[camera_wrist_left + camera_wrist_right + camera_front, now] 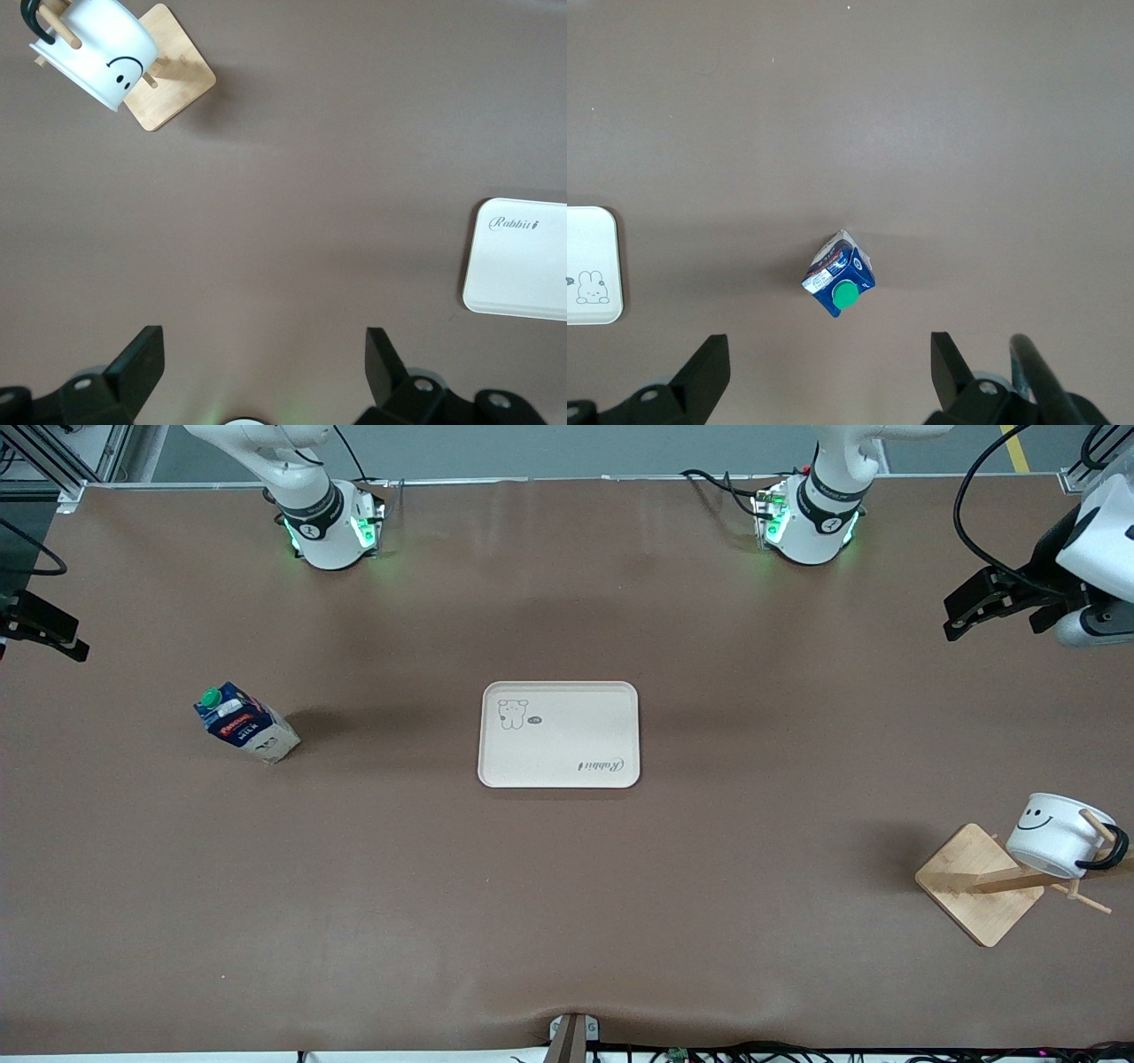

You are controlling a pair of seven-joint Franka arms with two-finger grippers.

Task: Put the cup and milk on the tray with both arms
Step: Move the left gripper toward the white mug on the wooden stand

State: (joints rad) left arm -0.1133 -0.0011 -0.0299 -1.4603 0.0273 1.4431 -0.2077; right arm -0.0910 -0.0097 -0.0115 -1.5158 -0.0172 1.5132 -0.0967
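Note:
The cream tray (576, 731) lies bare in the middle of the table. The dark blue milk (244, 726) with its green cap stands toward the right arm's end. The white smiley cup (1057, 834) hangs tilted on a peg of a wooden rack toward the left arm's end, nearer the front camera than the tray. My left gripper (961, 615) hovers open and empty over bare table at its own end; its wrist view shows the cup (97, 49) and the tray (523, 257). My right gripper (53, 636) hangs open at its own end, with the milk (839, 276) just ahead of its fingers (709, 372).
The rack's square wooden base (979, 881) sits under the cup, with pegs sticking out of its post. Brown table surface surrounds the tray. Cables run along the table's front edge. The tray's corner (592, 264) shows in the right wrist view.

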